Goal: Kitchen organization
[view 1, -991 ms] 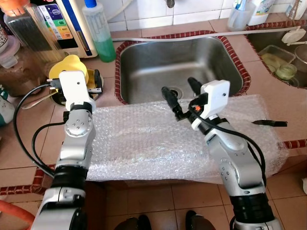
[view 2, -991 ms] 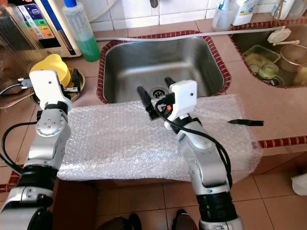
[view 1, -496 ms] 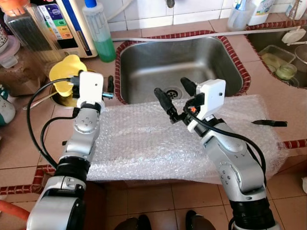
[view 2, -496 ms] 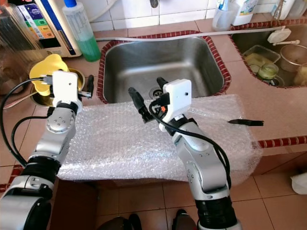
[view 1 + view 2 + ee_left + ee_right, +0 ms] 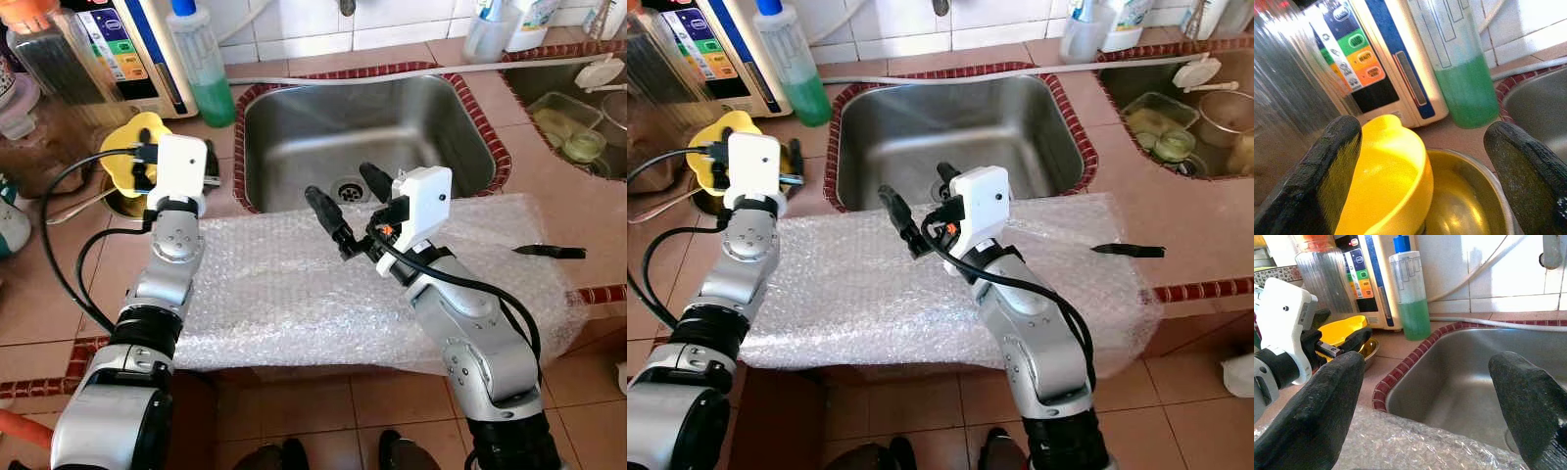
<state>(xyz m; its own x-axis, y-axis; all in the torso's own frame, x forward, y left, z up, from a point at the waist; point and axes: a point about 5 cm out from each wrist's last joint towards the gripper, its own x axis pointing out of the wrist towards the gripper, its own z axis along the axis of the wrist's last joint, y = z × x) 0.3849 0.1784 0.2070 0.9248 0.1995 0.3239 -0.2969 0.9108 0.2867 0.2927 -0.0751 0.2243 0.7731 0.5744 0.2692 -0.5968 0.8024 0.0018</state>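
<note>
The bubble wrap [image 5: 294, 294] lies spread along the counter's front edge, its far side overlapping the sink's [image 5: 323, 127] near rim. Above that rim we hold our right gripper [image 5: 345, 201], fingers spread wide and empty. Farther left, our left gripper [image 5: 1420, 161] gapes open at the yellow bowl [image 5: 1386, 181] — nested in a metal bowl [image 5: 1469, 196] before the green soap bottle [image 5: 204, 67].

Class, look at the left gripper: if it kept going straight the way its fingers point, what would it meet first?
Most likely the yellow bowl, sitting in the metal bowl, which lies between the left gripper's open fingers; depth is uncertain.
</note>
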